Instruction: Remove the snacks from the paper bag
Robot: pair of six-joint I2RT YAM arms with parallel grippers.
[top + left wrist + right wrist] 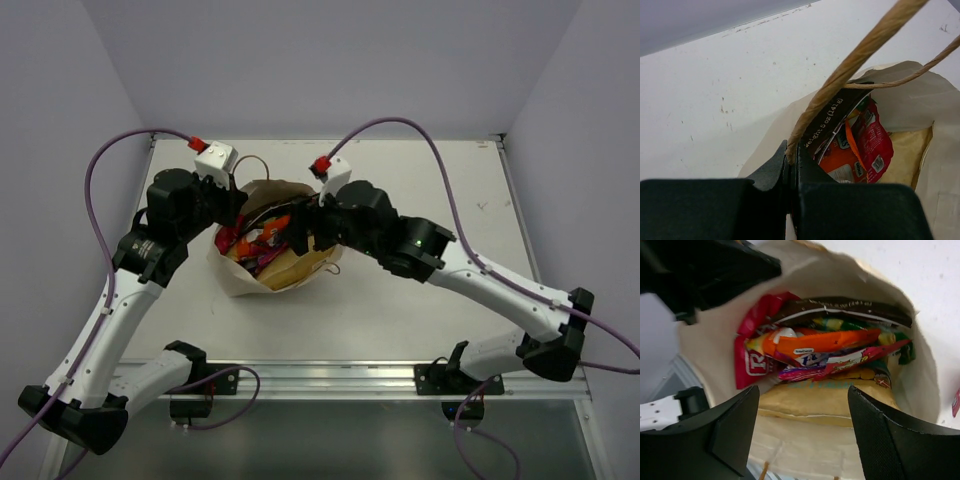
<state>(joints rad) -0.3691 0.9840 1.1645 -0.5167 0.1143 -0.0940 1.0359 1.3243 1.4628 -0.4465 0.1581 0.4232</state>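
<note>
Paper bag (245,280) sits on the table (330,320), left of frame centre in the top view, snacks (262,237) inside. Left wrist view: left claw (791,162), lower centre, is clamped together on the cord handle (850,65). Right wrist view: right claw (804,410) stands apart over the snacks, at frame bottom.

Colourful snacks (825,342) inside open paper bag (840,275)

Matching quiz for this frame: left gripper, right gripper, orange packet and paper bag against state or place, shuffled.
1 left gripper
2 right gripper
3 orange packet
4 paper bag

A open, at the bag's mouth
B on the table, mouth open
C shut on the cord handle
D inside the bag

Pairs: 1-C, 2-A, 3-D, 4-B
</note>
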